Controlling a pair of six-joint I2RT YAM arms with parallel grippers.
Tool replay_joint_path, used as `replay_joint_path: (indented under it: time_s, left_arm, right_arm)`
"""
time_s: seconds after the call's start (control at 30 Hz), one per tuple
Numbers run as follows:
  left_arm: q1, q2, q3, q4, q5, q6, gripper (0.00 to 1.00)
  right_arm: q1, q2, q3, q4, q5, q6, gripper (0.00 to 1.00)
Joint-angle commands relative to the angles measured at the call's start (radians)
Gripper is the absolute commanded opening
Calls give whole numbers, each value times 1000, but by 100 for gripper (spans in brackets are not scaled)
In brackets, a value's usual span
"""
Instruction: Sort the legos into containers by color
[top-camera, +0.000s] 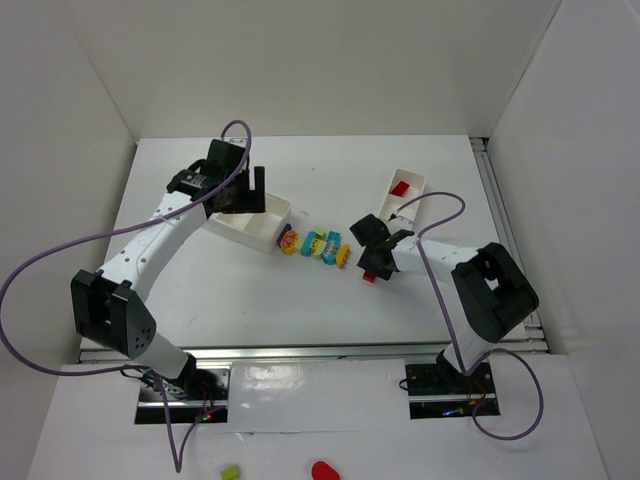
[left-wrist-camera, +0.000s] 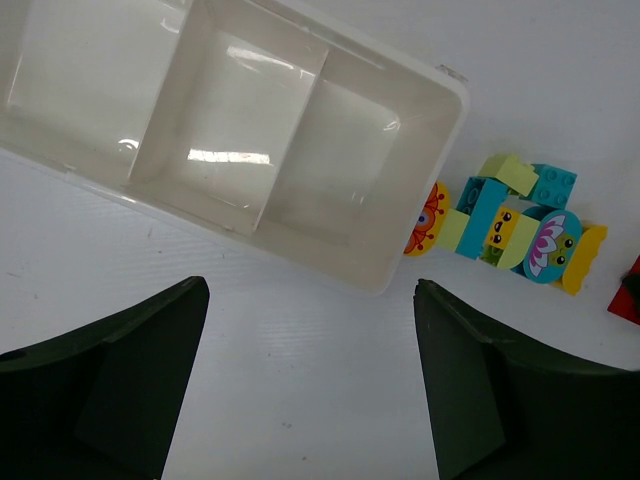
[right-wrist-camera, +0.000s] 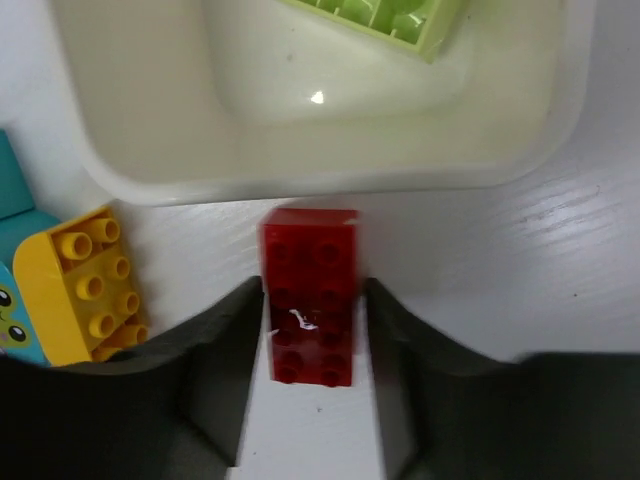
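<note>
A red lego brick (right-wrist-camera: 308, 295) lies on the white table between my right gripper's (right-wrist-camera: 310, 300) fingers, which are closed against its sides. In the top view that gripper (top-camera: 372, 262) is just below the narrower tray's (top-camera: 416, 181) near end. That tray (right-wrist-camera: 150, 120) holds a lime brick (right-wrist-camera: 385, 20) and, further back, a red brick (top-camera: 400, 188). A cluster of yellow, cyan and lime legos (top-camera: 315, 245) lies mid-table, also in the left wrist view (left-wrist-camera: 510, 220). My left gripper (left-wrist-camera: 310, 290) is open and empty over bare table, beside the wider tray (left-wrist-camera: 455, 110), whose visible compartments are empty.
The wider tray (top-camera: 262, 225) sits left of the lego cluster. A yellow brick (right-wrist-camera: 85, 285) lies just left of my right fingers. White enclosure walls stand on three sides. Purple cables loop off both arms. A lime piece (top-camera: 231, 471) and a red piece (top-camera: 325, 470) lie off the table in front.
</note>
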Motion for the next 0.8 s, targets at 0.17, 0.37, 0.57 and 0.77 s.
replay_joint_path:
  time_s: [0.17, 0.37, 0.57, 0.77]
  left_arm:
    - [-3, -18, 25, 15, -88, 29, 94]
    - [-3, -18, 34, 15, -62, 10, 95]
    - [-3, 46, 94, 3, -62, 1, 95]
    - [-3, 94, 155, -17, -53, 1, 95]
  right_arm:
    - [75, -66, 160, -134, 53, -58, 12]
    - [-6, -171, 272, -148, 84, -210, 10]
    - [-216, -1, 461, -33, 73, -385, 10]
    - [-359, 243, 686, -20, 52, -496, 10]
